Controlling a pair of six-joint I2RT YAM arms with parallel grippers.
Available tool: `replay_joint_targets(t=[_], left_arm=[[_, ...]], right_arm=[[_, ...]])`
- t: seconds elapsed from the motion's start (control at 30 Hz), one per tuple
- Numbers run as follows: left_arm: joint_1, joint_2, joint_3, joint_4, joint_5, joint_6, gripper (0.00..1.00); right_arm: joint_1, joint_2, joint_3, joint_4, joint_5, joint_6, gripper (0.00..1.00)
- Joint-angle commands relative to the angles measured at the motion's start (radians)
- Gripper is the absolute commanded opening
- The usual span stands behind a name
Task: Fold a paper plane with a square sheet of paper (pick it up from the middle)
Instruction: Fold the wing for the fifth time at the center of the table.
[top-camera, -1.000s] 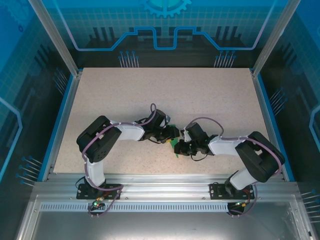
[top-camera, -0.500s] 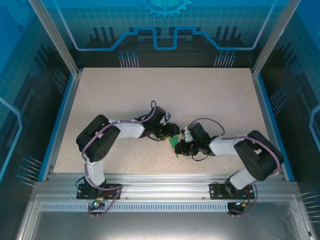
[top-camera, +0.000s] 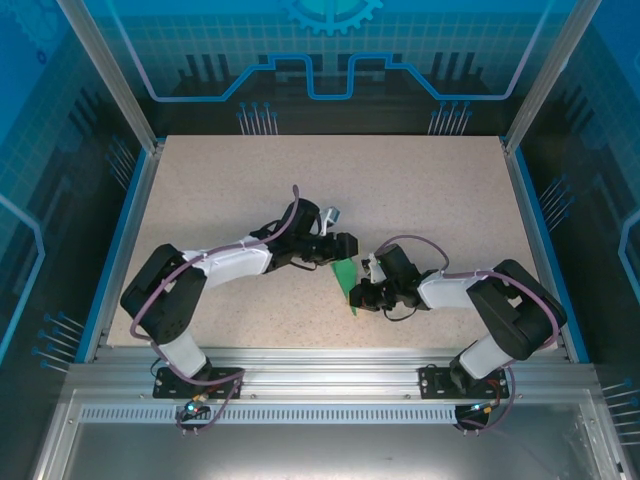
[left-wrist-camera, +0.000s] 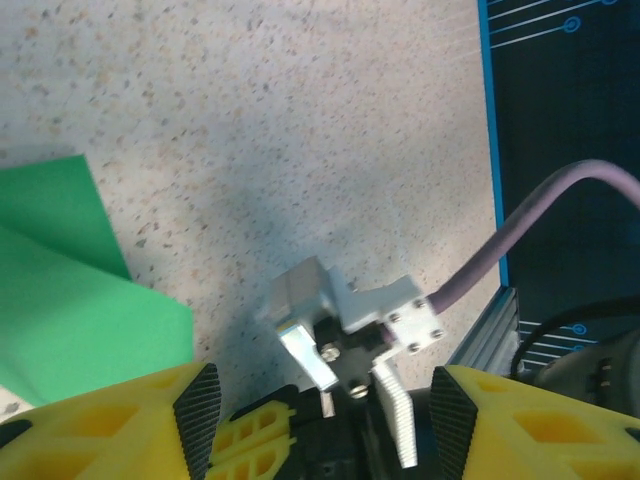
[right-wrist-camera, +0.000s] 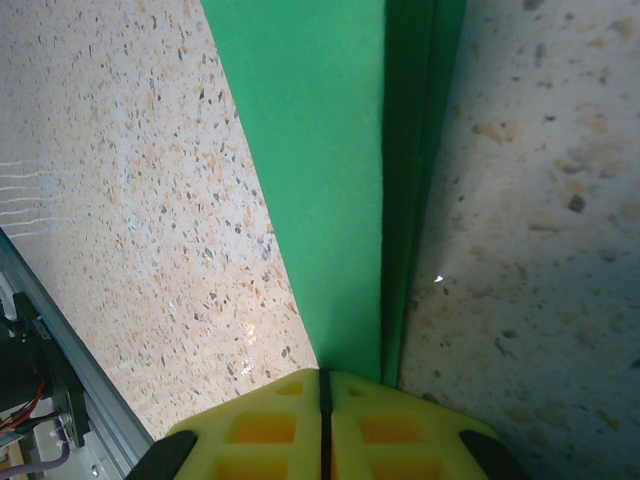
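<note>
The square sheet of paper (top-camera: 345, 277) is bright green and folded into a narrow pointed shape, lying on the table between the two arms. In the right wrist view the paper (right-wrist-camera: 320, 170) shows a lengthwise crease, and its narrow end runs in between the fingers of my right gripper (right-wrist-camera: 322, 392), which is shut on it. My right gripper (top-camera: 358, 293) sits at the paper's near right edge. My left gripper (top-camera: 346, 243) hovers just beyond the paper's far end, apart from it. Its jaws (left-wrist-camera: 325, 425) stand open and empty, with the paper (left-wrist-camera: 70, 300) off to the left.
The speckled table (top-camera: 400, 190) has a blue raised rim (top-camera: 125, 235) on both sides and an aluminium rail (top-camera: 330, 360) at the near edge. The right arm's metal wrist bracket (left-wrist-camera: 345, 310) and purple cable (left-wrist-camera: 540, 215) lie just ahead of my left fingers.
The left arm has stretched out and drawn its gripper off the paper toward the far side, jaws opening wider. More of the paper shows. The right gripper has held still.
</note>
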Motion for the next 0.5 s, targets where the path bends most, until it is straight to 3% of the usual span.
replay_joint_targets(t=[0.0,0.47], left_arm=[[0.009,0.043,-0.031,0.040,0.036,0.002,0.62],[0.027,0.193,0.025,0.061,0.024,0.043,0.61]], right_arm=[[0.000,0.076,-0.036,-0.133,0.087,-0.023,0.08],[0.000,0.069,-0.039,-0.143,0.078,-0.027,0.08]])
